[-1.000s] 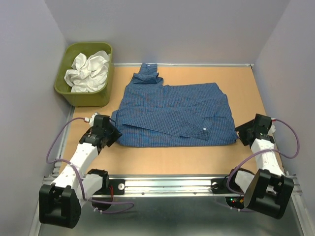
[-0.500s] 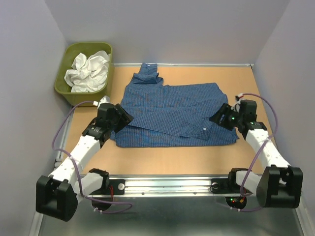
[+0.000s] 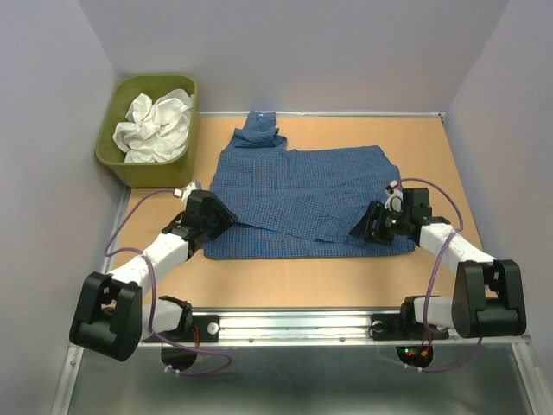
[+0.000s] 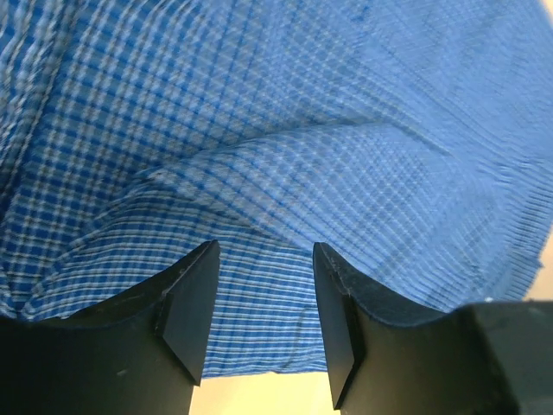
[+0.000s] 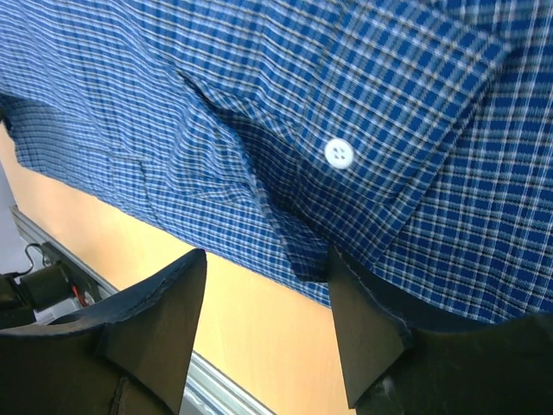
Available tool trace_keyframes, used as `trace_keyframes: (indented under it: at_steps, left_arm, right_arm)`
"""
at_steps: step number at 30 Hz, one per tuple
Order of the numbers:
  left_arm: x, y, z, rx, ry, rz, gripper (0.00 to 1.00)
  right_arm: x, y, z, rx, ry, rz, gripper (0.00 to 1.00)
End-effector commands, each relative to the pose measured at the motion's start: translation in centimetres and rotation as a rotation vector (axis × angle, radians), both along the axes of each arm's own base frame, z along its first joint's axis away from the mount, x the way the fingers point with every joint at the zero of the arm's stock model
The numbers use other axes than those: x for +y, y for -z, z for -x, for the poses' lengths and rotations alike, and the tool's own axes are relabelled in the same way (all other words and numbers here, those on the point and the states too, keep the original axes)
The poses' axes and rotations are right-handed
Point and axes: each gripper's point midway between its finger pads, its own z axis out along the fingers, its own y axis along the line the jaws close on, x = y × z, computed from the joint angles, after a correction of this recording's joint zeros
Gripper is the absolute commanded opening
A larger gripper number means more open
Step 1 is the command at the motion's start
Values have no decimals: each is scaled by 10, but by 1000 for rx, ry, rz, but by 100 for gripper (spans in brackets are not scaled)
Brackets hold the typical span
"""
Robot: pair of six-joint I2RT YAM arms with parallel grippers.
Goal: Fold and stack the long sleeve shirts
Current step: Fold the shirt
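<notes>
Blue checked shirt point(image 3: 302, 194) lies flat in the middle of the table point(image 3: 285, 281). Your left gripper point(image 3: 220, 216) sits at its near-left corner, your right gripper point(image 3: 361, 229) at its near-right edge beside the cuff button point(image 5: 339, 154). Both have their jaws spread, the folded-over sleeve just ahead of them.

A light brown wooden table point(image 3: 285, 277) sits inside plain pale grey walls point(image 3: 302, 52) on the left, right and far sides, with a shiny metal rail point(image 3: 294, 322) along its near edge.
</notes>
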Motion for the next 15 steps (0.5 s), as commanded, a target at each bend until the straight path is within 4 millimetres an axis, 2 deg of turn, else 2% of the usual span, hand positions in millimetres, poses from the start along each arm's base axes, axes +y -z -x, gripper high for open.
trace_keyframes:
  at_steps: [1,4,6,7,9,11,15]
  left_arm:
    - [12,17,-1,13,-69,6,57]
    - [20,30,4,52,-101,11,57]
    - [28,37,8,69,-128,10,57]
    - [30,41,12,82,-138,13,57]
    - [36,44,14,90,-159,20,57]
    - [38,46,17,97,-170,24,56]
    - [45,49,20,103,-192,23,56]
  right_arm:
    - [3,9,1,-15,-26,0,61]
    - [-8,17,-2,-7,34,62,52]
    - [-13,20,0,3,63,86,35]
    - [-20,23,1,21,104,119,19]
    - [-25,24,3,35,130,143,7]
    - [-31,24,6,53,148,185,0]
    - [-46,15,2,63,206,255,0]
